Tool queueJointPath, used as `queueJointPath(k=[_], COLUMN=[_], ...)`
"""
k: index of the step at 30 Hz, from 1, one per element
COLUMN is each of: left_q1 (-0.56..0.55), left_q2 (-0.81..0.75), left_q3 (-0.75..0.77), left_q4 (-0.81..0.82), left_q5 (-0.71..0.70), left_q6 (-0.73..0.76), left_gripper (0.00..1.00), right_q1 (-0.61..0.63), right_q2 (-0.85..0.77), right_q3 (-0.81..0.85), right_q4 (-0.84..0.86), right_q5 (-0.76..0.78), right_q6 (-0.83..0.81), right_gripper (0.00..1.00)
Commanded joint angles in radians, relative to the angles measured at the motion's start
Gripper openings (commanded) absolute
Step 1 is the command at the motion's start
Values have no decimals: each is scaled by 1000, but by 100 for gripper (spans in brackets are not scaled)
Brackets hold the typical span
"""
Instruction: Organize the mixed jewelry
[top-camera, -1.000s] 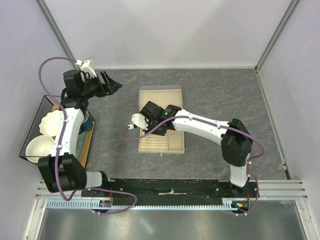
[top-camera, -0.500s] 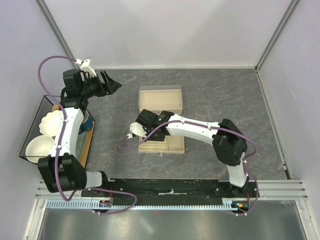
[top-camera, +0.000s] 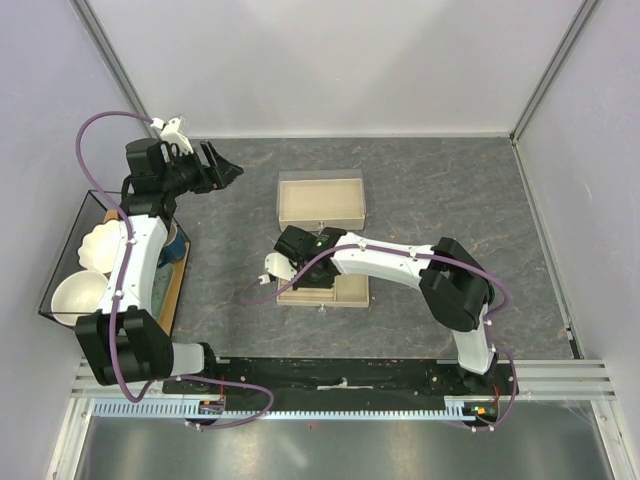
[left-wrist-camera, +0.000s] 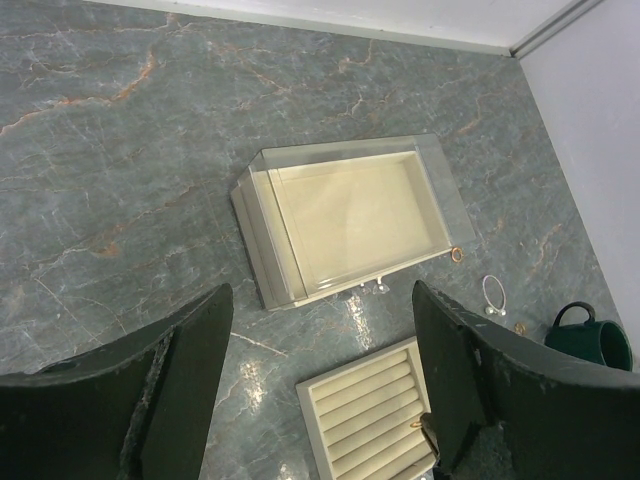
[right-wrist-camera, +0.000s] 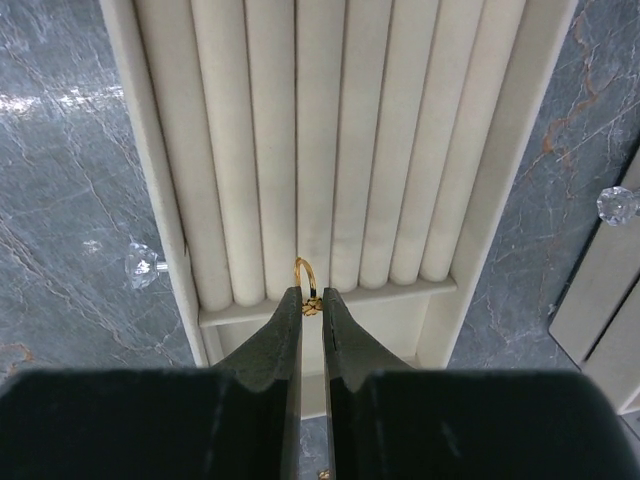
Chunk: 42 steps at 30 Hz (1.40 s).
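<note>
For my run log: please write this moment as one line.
right claw: shut on gold ring | at slotted tray | left claw: open

A lab cell, with white walls (top-camera: 330, 60) and aluminium framing (top-camera: 570, 380).

The right arm (top-camera: 400, 262) stretches leftward across the grey table (top-camera: 450, 190). Its wrist lies over the beige slotted tray (top-camera: 350, 292) and hides its jaws. Just beyond the tray sits a clear-topped beige box (top-camera: 321, 200). The left arm (top-camera: 135, 250) stands raised at the table's left edge, jaws spread, above a clear bin (top-camera: 62, 255) holding white bowls (top-camera: 78, 292).
</note>
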Motion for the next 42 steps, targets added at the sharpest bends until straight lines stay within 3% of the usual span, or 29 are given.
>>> queueJointPath(k=[1,42], left_q1=[5,8], left_q2=[-22,-25], left_q3=[15,-6], left_q4=[9,28], left_q5=[10,39], left_q6=[29,16], left_gripper=[79,79], right_q1=[6,28], right_q2=[10,76], right_q3=[-5,-25], right_q4=[27,105], right_q5=[6,26], right_q6=[5,-21], right_gripper=[0,0])
